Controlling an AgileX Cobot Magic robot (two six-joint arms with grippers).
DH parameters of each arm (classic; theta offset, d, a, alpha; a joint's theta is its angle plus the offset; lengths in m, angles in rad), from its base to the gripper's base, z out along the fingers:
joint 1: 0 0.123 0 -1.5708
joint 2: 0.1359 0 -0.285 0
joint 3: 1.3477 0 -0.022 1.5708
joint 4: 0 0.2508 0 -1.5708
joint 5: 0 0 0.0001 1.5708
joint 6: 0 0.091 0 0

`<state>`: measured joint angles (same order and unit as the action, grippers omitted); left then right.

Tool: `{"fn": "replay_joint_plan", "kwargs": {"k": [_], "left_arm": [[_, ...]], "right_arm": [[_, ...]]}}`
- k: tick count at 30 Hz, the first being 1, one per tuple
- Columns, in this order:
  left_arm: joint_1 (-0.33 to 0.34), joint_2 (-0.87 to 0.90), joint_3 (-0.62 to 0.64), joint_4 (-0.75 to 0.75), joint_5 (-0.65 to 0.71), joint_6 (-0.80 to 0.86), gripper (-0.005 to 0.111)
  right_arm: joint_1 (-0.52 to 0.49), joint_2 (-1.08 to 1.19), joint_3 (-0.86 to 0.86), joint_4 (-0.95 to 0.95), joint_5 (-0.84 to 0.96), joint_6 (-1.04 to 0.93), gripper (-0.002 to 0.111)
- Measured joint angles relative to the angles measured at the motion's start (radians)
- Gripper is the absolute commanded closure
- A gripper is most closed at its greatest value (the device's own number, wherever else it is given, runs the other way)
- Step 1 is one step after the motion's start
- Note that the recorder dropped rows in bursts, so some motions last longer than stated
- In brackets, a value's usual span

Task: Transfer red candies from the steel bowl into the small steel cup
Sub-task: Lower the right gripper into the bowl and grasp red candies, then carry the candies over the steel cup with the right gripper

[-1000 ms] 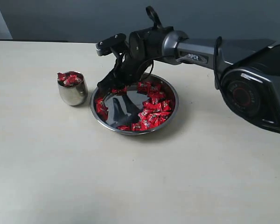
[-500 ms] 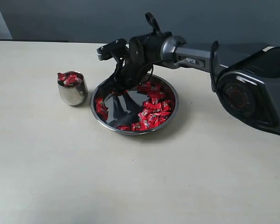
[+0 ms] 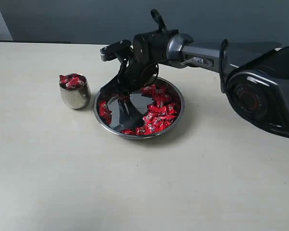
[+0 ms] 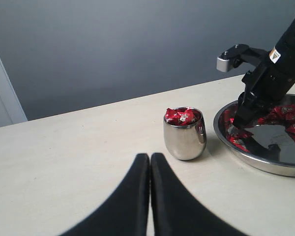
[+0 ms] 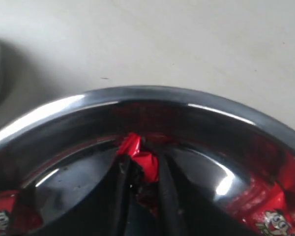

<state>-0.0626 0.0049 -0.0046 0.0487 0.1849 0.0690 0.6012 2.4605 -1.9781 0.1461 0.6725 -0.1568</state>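
Note:
The steel bowl [image 3: 137, 137] sits mid-table with red candies [image 3: 160, 111] heaped along its right and rear sides. My right gripper [image 3: 116, 91] reaches down inside the bowl's rear left part, shut on one red candy [image 5: 141, 156] that shows between its dark fingers next to the rim [image 5: 137, 93]. Left of the bowl stands the small steel cup [image 3: 75, 95], with red candies [image 3: 71, 81] piled to its brim. My left gripper [image 4: 150, 157] is shut and empty, high over the table and short of the cup [image 4: 185, 138]. It does not show in the exterior view.
The beige table [image 3: 135, 192] stretches wide in front of the bowl and cup. The right arm's dark elbow hangs at the right edge. A grey wall runs behind the table.
The right gripper's fingers have closed on a candy at the bowl's rear left, with a small shift of the wrist. Bowl, cup and left gripper have stayed put.

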Motion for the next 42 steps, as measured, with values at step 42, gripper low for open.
{"fn": "replay_joint_plan", "kwargs": {"k": [42], "left_arm": [[0.0, 0.0, 0.0, 0.0, 0.0, 0.0, 0.105]], "right_arm": [[0.133, -0.06, 0.0, 0.335, -0.299, -0.157, 0.109]]}}
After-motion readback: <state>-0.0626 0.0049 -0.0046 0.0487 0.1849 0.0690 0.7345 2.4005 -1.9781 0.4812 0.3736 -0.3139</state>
